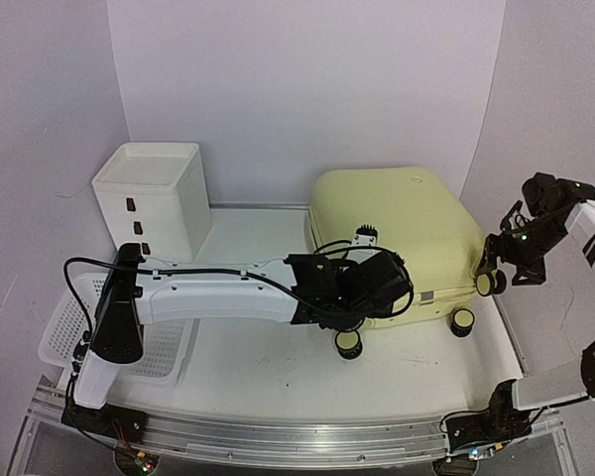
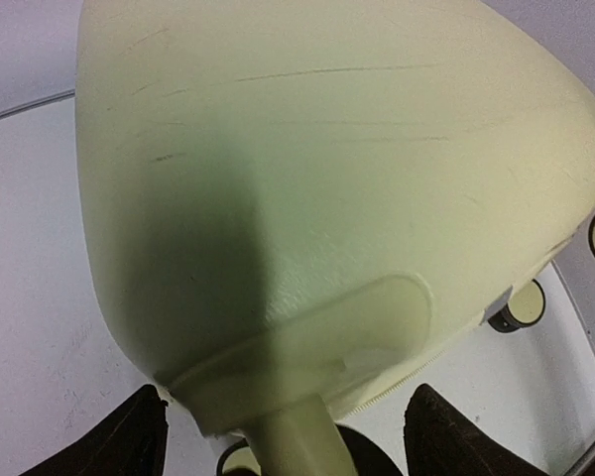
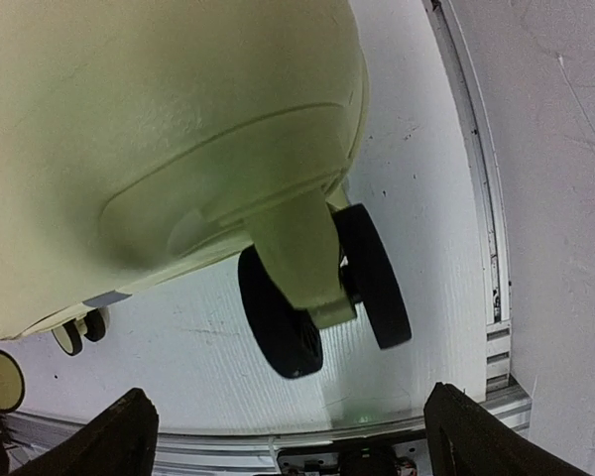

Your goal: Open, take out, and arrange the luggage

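— Yellow, pale and hard-shelled: that is the luggage [image 1: 397,228]. It lies flat on the white tabletop [image 1: 258,367], toward 2 o'clock in your top view, with its wheels facing 6 o'clock.

— Where is my left arm?

— It reaches across the tabletop to the near left corner of the luggage. In your left wrist view the left fingers [image 2: 129,441] stand wide apart. A yellow wheel stem [image 2: 288,436] sits between them, with clear space on either side, so nothing is gripped.

— And the right?

— Your right arm comes in from 3 o'clock, at the near right corner of the luggage. The right fingers [image 3: 99,441] are also spread wide. A black double wheel [image 3: 322,288] shows above and between them, and they do not touch it.

— What else is on the tabletop?

— A white drawer box [image 1: 154,198] stands at 10 o'clock, well apart from the luggage. A white perforated basket [image 1: 69,327] lies at 8 o'clock, partly under your left arm.
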`<state>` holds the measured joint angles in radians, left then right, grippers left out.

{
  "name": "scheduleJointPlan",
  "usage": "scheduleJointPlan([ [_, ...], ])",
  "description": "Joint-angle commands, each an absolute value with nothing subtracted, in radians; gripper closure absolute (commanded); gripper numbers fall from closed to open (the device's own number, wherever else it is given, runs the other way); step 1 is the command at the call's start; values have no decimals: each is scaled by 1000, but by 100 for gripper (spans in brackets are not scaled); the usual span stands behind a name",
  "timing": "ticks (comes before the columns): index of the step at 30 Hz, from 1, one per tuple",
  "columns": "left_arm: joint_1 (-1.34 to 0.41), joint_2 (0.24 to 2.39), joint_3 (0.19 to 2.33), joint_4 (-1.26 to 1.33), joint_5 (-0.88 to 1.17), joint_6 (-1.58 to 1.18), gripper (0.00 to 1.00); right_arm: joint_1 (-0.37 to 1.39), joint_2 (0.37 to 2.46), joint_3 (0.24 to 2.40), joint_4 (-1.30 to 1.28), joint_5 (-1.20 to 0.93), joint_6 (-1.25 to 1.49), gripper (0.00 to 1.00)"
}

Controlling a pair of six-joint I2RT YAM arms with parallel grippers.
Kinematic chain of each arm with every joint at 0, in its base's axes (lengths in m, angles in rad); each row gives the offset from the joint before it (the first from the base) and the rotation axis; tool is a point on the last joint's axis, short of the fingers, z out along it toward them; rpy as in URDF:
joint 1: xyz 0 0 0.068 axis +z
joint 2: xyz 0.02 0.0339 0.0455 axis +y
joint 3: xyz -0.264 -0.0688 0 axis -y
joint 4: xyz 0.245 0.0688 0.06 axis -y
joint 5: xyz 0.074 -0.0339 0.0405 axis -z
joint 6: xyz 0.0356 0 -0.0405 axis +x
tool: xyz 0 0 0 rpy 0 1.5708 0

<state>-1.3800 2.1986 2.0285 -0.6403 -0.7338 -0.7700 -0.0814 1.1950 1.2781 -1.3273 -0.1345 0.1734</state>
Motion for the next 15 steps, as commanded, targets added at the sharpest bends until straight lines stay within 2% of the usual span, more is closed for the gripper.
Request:
scheduleJointPlan([
  [1, -1330, 2142, 2007, -649, -720, -795, 20, -75, 1280, 1325, -1282, -149, 127, 7],
  [4, -1310, 2127, 1979, -649, -674, -784, 29, -75, 1319, 1324, -1249, -129, 105, 14],
  [8, -1285, 2091, 1912, -649, -639, -766, 33, -74, 1333, 1292, -1200, -131, 73, 24],
  [12, -1251, 2026, 1819, -649, -623, -758, 40, -55, 1326, 1225, -1123, -251, 66, 34],
  [15, -1227, 1974, 1747, -649, -622, -737, 41, 12, 1306, 1178, -1079, -291, 81, 38],
])
